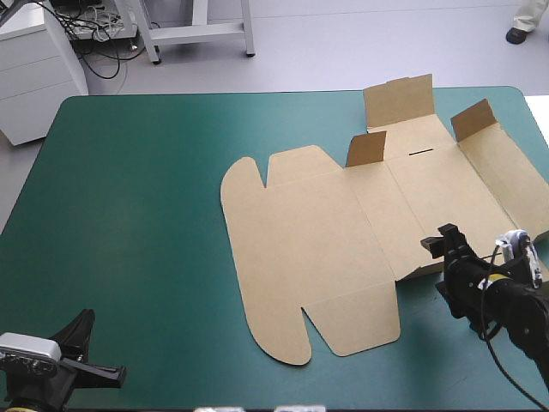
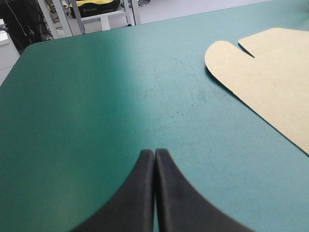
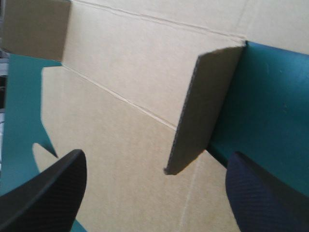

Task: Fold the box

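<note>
Brown box (image 1: 326,232) flat on desk (image 1: 129,215), some flaps up. Left hand (image 2: 154,157) clenched, empty. Right hand (image 3: 158,157) released, astride a raised flap (image 3: 203,106).

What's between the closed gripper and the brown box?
Nothing but bare teal-green cover separates the left gripper and the box, shown in the left wrist view.

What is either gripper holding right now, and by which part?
Nothing: left gripper shut on air, right gripper open at a raised flap of the box.
</note>
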You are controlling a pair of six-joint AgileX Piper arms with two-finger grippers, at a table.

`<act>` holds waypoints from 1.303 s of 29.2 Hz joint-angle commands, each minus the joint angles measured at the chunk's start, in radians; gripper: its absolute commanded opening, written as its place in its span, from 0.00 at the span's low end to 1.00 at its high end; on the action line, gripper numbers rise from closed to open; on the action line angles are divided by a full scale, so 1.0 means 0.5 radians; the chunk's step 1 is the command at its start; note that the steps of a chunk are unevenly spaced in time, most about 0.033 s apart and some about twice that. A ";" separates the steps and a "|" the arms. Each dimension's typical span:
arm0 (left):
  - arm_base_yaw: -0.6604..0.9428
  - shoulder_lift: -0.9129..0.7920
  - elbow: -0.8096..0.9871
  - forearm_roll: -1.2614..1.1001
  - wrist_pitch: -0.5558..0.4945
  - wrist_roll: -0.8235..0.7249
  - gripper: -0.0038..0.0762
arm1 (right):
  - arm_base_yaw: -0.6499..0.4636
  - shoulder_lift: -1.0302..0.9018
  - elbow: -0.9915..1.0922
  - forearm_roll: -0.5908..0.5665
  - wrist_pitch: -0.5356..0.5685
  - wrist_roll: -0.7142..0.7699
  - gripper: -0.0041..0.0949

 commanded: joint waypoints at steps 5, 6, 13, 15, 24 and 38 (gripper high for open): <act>0.000 -0.030 -0.040 -0.009 -0.150 -0.013 0.01 | 0.009 0.255 -0.207 -0.113 0.009 0.178 0.76; 0.000 -0.030 -0.040 -0.009 -0.150 -0.013 0.01 | 0.009 0.264 -0.210 -0.134 -0.003 0.219 0.76; 0.000 -0.030 -0.040 -0.009 -0.150 -0.013 0.01 | 0.009 0.383 -0.210 -0.301 0.000 0.360 0.62; 0.000 -0.030 -0.040 -0.009 -0.150 -0.013 0.01 | 0.009 0.417 -0.210 -0.287 0.000 0.331 0.59; 0.000 -0.030 -0.040 -0.009 -0.150 -0.013 0.01 | 0.009 0.514 -0.210 -0.357 0.055 0.327 0.57; 0.000 -0.030 -0.040 -0.009 -0.150 -0.013 0.01 | 0.009 0.671 -0.210 -0.123 -0.081 0.033 0.04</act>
